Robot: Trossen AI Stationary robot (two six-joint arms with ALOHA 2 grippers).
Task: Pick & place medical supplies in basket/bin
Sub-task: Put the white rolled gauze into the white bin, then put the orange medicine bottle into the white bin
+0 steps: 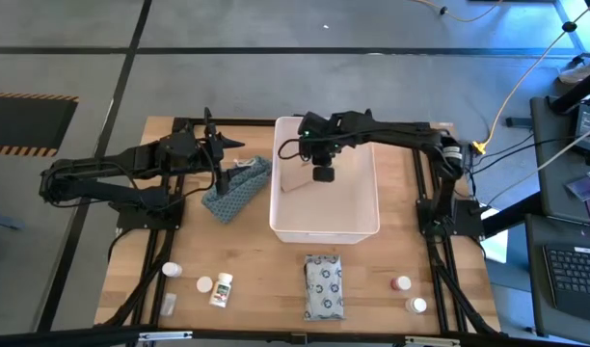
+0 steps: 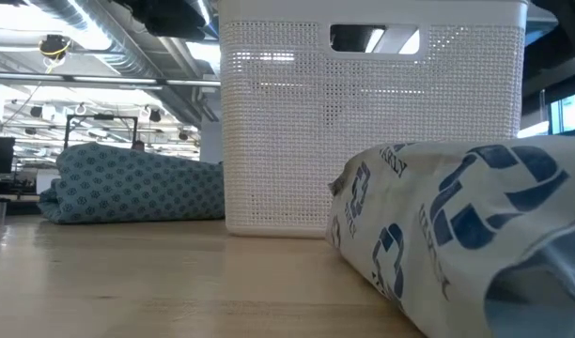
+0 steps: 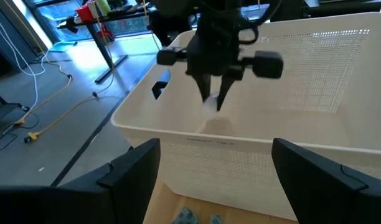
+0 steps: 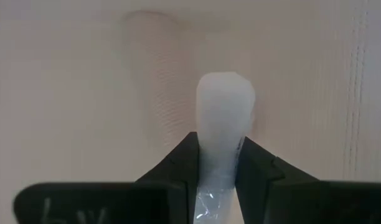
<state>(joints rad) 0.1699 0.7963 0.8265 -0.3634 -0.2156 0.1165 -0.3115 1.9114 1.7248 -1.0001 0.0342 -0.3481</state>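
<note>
Over the tub (image 1: 364,224), right wrist view shows a clamped tube (image 4: 223,118) (elsewhere indistinct).

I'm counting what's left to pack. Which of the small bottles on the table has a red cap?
The small bottle near the table's front right corner, beside a white-topped bottle. The bottles at front left show no red.

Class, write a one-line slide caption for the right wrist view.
Right claw shut on a small white tube, held over the white plastic bin's floor.
</note>
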